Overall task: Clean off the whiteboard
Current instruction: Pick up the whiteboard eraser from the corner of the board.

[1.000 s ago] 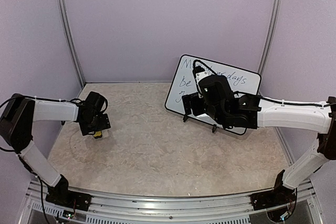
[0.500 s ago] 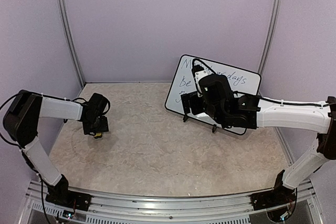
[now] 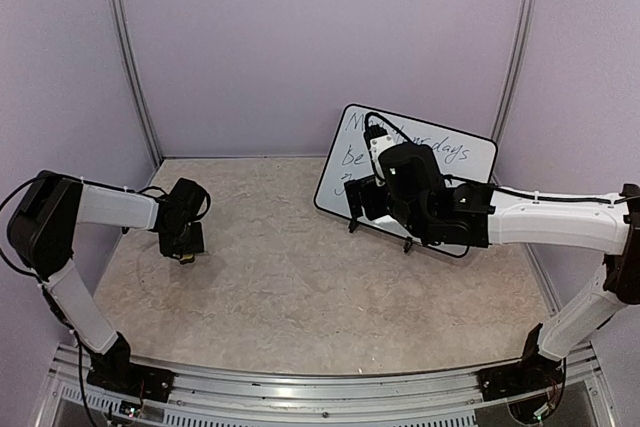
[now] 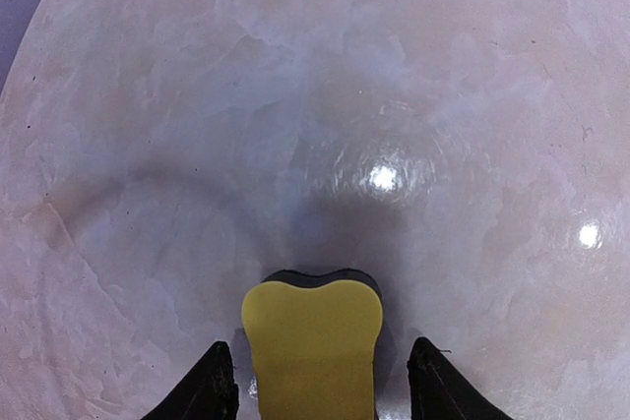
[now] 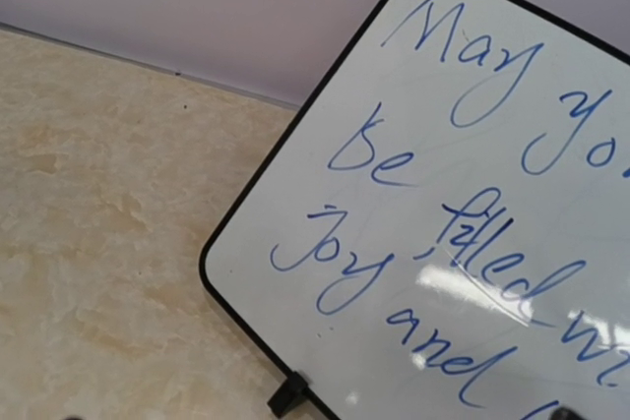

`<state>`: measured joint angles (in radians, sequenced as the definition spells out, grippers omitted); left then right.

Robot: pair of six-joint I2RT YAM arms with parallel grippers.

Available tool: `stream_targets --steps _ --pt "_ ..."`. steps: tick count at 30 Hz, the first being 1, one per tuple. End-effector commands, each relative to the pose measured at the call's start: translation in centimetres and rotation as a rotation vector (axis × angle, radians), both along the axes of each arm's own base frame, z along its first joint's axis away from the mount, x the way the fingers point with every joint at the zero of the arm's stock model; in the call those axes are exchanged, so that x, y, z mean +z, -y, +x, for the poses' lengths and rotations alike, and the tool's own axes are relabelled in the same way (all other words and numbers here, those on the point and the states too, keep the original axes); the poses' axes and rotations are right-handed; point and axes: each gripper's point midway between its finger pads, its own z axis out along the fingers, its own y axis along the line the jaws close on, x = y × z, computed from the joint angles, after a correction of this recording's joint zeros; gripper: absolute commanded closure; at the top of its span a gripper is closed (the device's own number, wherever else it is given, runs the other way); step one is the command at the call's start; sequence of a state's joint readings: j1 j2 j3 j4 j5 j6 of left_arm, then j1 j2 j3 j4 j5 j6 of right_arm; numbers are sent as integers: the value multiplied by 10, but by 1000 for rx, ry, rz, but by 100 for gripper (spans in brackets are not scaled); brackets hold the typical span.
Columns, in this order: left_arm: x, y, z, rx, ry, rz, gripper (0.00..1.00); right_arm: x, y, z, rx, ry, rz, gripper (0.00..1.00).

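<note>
Left gripper (image 4: 322, 366): you have jaws apart flanking the yellow eraser (image 4: 312, 327), not clamped; right gripper (image 3: 368, 195) spread wide, facing the written whiteboard (image 5: 463, 174).

Marbled beige table (image 3: 300, 297) — lilac walls (image 3: 320, 37) behind.

Both my arms out over the table (image 3: 300, 287).
My left gripper (image 3: 188, 250) hangs over a small yellow object (image 3: 186, 259); my right arm (image 3: 540, 219) reaches before the leaning, written-on whiteboard (image 3: 475, 172).
</note>
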<state>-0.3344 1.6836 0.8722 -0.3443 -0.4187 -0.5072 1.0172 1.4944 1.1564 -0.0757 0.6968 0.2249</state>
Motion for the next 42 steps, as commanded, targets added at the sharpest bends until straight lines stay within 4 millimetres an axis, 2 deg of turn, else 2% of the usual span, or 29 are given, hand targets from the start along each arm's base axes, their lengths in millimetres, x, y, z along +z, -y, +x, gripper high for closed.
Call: stream_targets --steps 1,10,14,30,33,38,42 --pt "3 0 2 -3 22 -4 44 -1 4 0 -14 12 -5 0" --pt "1 0 2 4 18 -14 45 -2 7 0 -24 14 -10 1" --pt "-3 0 2 8 12 -34 53 -5 7 -1 -25 11 -14 1" --pt "-5 -2 0 21 14 -50 52 -8 9 1 -36 13 -27 1" --pt "-6 -3 -1 23 13 -52 56 -7 10 2 -38 14 -26 0" --pt "-6 -3 0 28 18 -56 57 -9 10 1 -39 12 -35 0" --pt "-3 -3 0 32 28 -57 65 -11 10 1 -39 8 -36 1"
